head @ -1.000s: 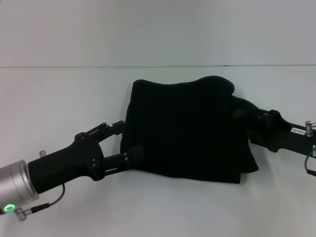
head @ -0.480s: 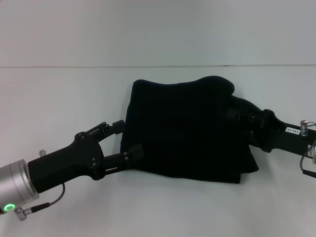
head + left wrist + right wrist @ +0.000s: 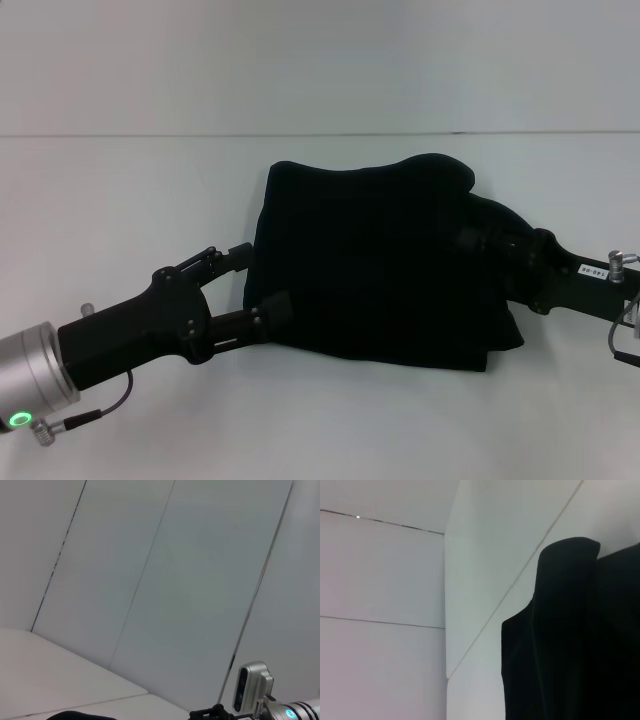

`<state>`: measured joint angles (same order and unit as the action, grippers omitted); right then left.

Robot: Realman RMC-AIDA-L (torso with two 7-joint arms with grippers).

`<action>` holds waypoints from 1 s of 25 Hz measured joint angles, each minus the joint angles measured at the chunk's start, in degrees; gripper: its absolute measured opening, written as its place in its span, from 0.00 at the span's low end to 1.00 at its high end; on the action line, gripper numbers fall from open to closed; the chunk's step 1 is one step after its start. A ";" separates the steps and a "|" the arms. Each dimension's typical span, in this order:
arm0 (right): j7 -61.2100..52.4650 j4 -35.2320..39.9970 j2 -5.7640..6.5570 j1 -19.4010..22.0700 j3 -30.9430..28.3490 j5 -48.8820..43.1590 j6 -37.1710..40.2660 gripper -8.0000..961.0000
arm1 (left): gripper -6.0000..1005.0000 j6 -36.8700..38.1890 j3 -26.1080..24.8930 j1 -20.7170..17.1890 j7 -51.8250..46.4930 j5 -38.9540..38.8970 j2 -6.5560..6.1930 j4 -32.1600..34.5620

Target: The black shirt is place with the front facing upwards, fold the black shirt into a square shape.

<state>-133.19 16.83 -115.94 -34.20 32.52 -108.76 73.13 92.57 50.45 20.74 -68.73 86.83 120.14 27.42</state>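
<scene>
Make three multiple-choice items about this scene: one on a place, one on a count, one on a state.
1. Where is the left claw?
A. at the black shirt's left edge
B. above the shirt's middle
C. far from the shirt

2. How many robot arms show in the head view?
A. one
B. two
C. three

3. What state is the shirt in?
A. spread flat
B. hanging in the air
C. folded into a compact bundle on the white table

Key: 1 A, its fingers straddle that edge; 2 B, one comes from each side; 3 C, no sleeves spread out.
</scene>
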 joint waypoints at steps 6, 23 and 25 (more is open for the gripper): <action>3.26 0.60 -0.89 0.14 -0.26 0.03 -0.65 0.58 | 0.93 -0.03 0.00 0.01 0.00 0.00 0.00 0.00; 9.04 0.67 -1.19 0.62 -0.59 0.39 -0.12 0.10 | 0.93 0.11 0.00 -0.19 -0.13 0.00 0.00 0.09; 10.86 0.67 -1.23 1.13 -0.64 1.19 0.29 0.09 | 0.93 0.29 -0.04 -0.24 -0.22 0.00 0.00 0.07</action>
<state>-122.33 17.50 -117.17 -33.07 31.88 -107.57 73.42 92.86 50.40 20.50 -68.95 86.83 120.14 27.49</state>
